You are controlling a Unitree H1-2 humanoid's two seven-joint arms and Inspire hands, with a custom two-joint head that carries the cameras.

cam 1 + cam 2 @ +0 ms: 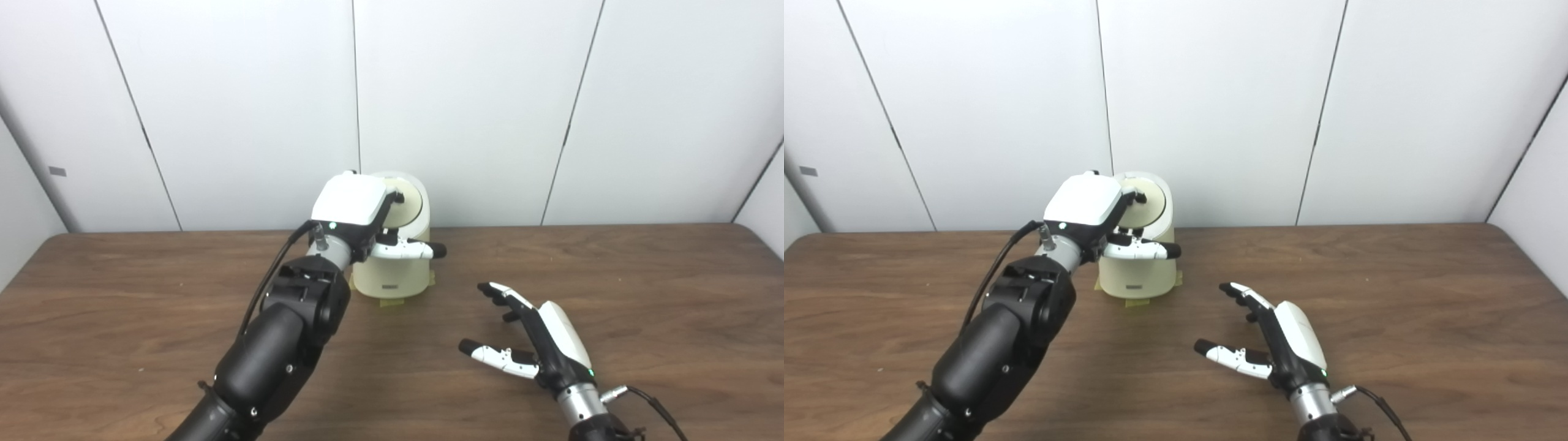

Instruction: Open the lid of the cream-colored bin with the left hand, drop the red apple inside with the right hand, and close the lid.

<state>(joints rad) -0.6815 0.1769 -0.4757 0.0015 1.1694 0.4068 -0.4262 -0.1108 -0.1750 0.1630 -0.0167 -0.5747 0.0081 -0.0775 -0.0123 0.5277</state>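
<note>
The cream-colored bin [398,275] stands at the back middle of the table, near the wall. Its lid [411,205] is down, with the round top showing. My left hand [355,208] is at the bin's top left, its fingers over the top of the lowered lid and its thumb [410,249] stretched out across the bin's front. My right hand [539,334] hovers low over the table to the front right of the bin, open and holding nothing. No red apple shows in either view; the inside of the bin is hidden.
The wooden table [643,288] runs up to white wall panels [465,104] just behind the bin. Strips of yellow tape [392,302] stick out at the bin's base. My left forearm [275,343] crosses the table in front of and left of the bin.
</note>
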